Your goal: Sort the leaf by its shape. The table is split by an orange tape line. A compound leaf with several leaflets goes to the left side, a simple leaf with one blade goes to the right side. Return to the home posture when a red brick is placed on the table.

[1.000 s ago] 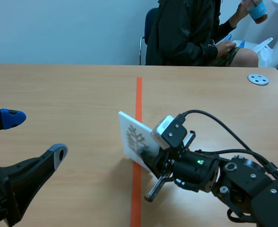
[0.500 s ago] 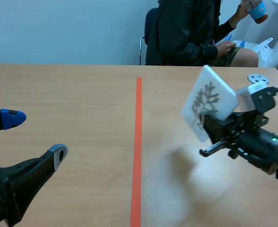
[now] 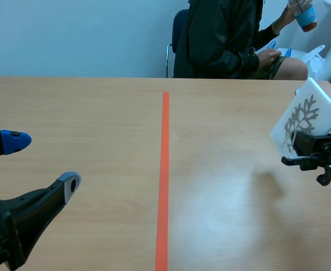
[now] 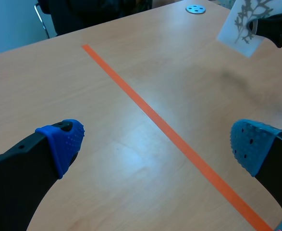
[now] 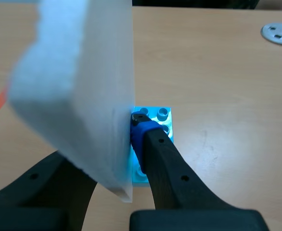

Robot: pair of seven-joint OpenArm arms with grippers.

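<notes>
Scene view: my right jaws clamp the leaf tile (image 3: 303, 117) by its lower edge, held off the desk (image 3: 97, 113) at 3 o'clock; my left jaws stand wide, empty. Tile judged light, stiff foam. An edge grip suits it; squeeze gently.

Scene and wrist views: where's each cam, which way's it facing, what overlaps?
Scene view: between the arms, facing across the table to a person; shows left gripper, open, and right gripper holding the leaf card.
Left wrist view: on the left arm, facing forward-down over the tape line; own blue pads show.
Right wrist view: on the right arm, facing down past own fingers, shut on the card seen edge-on; blue brick beneath.
Shared: card in all three; metal disc in both wrist views.
</notes>
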